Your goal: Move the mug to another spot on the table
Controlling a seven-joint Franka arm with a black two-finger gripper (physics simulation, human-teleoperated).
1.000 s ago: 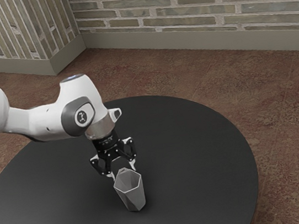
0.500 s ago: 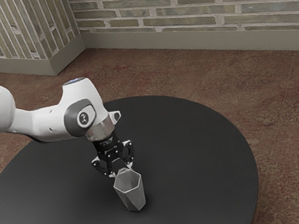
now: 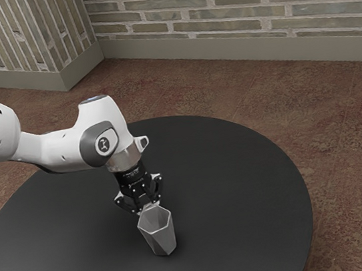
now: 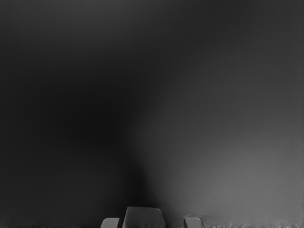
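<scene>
A grey faceted mug (image 3: pixel 158 231) stands upright on the round black table (image 3: pixel 239 168), toward its front. My black gripper (image 3: pixel 145 206) points down at the mug's back rim, on the exterior view's left side of it. Its fingers stand fairly close together, straddling the rim. In the wrist view a grey piece of the mug (image 4: pixel 144 217) sits between the two fingertips (image 4: pixel 110 222); it lies against one finger, with a gap to the other. The gripper is open.
The table's dark top stretches wide around the mug on all sides. Its edge runs out of view at the front. A brown floor and brick walls (image 3: pixel 230 7) lie beyond the table.
My hand has sunk a little toward the mug's rim and its fingers have drawn closer together. The mug has stayed where it was.
</scene>
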